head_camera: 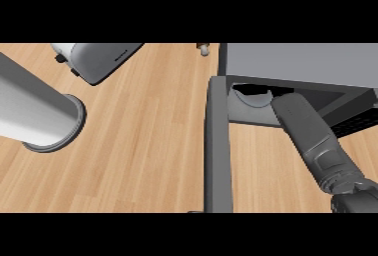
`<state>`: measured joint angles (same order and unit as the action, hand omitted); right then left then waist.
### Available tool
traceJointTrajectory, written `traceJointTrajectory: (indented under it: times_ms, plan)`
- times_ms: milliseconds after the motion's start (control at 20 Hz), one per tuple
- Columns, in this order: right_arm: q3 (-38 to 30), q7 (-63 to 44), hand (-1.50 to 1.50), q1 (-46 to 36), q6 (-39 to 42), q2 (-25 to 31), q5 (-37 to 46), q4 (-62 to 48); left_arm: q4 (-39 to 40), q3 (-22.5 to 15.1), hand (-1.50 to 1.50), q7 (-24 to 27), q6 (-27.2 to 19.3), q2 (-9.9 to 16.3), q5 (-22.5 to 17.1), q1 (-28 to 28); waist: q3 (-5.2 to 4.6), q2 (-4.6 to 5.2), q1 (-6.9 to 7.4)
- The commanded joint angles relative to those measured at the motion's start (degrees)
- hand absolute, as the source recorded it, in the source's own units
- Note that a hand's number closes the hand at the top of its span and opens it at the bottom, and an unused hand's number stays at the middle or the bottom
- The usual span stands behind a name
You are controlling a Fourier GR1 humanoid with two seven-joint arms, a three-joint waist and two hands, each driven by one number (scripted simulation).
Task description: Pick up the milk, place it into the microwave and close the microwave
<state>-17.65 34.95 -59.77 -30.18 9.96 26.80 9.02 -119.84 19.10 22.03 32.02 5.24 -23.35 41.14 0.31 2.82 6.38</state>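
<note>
**Arm inside the microwave, door open**

The right robot hand shows only in part: the right forearm (314, 145) runs from the lower right corner up and left into the microwave's (303, 62) open cavity, and its end vanishes under the roof edge. Whether that robot hand is wide, narrow or holding something, I cannot tell. The left robot hand shows nowhere in the view.

The milk itself is not plainly visible. Just left of where the forearm enters, a pale curved shape sits on the cavity floor; it may be the turntable plate or part of the milk, and it is too hidden to say which. No milk stands on the open worktop (148, 150), so my judgement is that it is at or inside the cavity, with the placing step under way or nearly done.

What is left, as far as this shows: letting go if that is not done, drawing the arm out, and shutting the door (218, 145). The door stands open, seen edge-on as a long grey bar running from the microwave's left front corner toward the near edge.

Around it: a toaster (96, 57) at the far left, a large pale cylinder (37, 112) on its base at the left, and a small item at the far edge near the microwave's corner, too small to name. All stand well apart from the door. The arm lies in the door's closing path and must clear first.
</note>
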Motion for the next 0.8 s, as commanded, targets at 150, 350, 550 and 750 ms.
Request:
traceJointTrajectory:
  times_ms: [150,350,550,750]
  plan:
    - [-3.02,7.53,-1.5,2.43,7.58,0.31,-3.37,0.04,-1.38,-2.49,-1.5,0.0,0.76,-1.81,1.88,0.35,-0.01,-0.61,-1.1]
    - [-3.34,7.02,-1.5,0.38,10.06,-1.68,-4.0,-0.28,1.16,-3.12,-1.5,-0.33,2.51,-1.09,1.92,-0.93,-0.17,-1.37,-2.41]
    - [-5.11,11.82,-1.5,4.54,15.14,-2.09,-6.41,-0.06,-0.78,-6.62,-1.5,0.06,2.48,-4.15,6.06,0.35,-0.19,-1.84,-3.4]
    - [-5.52,12.61,-1.5,5.23,19.79,-1.7,-7.62,0.65,-6.83,-12.02,-1.5,-2.93,-1.17,-5.18,9.33,0.1,-0.19,-2.17,-4.37]
